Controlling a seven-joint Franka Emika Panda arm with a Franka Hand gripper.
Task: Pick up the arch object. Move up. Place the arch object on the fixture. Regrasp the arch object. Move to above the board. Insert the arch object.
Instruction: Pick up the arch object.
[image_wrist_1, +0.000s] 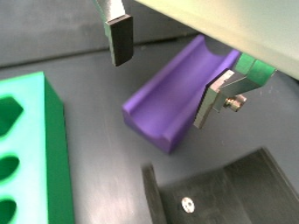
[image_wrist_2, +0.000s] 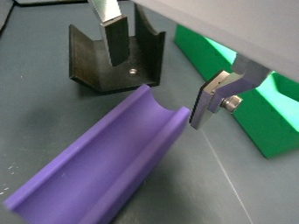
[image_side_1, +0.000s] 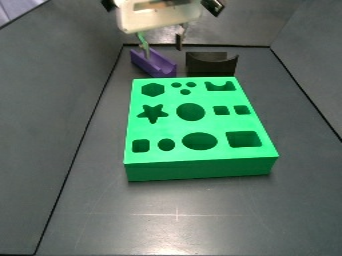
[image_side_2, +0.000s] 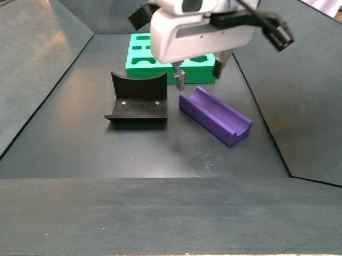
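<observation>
The purple arch object (image_wrist_1: 176, 92) lies on the dark floor with its groove facing up, between the fixture and the side wall; it also shows in the second wrist view (image_wrist_2: 105, 162) and in both side views (image_side_1: 154, 62) (image_side_2: 214, 113). My gripper (image_wrist_1: 163, 86) is open and empty, just over one end of the arch object, one finger on each side of it; it shows too in the other views (image_wrist_2: 158, 92) (image_side_1: 158, 42) (image_side_2: 179, 74). The black fixture (image_wrist_2: 111, 61) (image_side_2: 138, 100) stands beside the arch object. The green board (image_side_1: 194, 125) (image_side_2: 167, 58) lies beyond them.
The board's edge is close to the gripper in both wrist views (image_wrist_1: 30, 149) (image_wrist_2: 251, 101). The fixture's base plate (image_wrist_1: 222, 197) lies near the end of the arch object under the gripper. Sloped dark walls (image_side_2: 54, 90) enclose the floor.
</observation>
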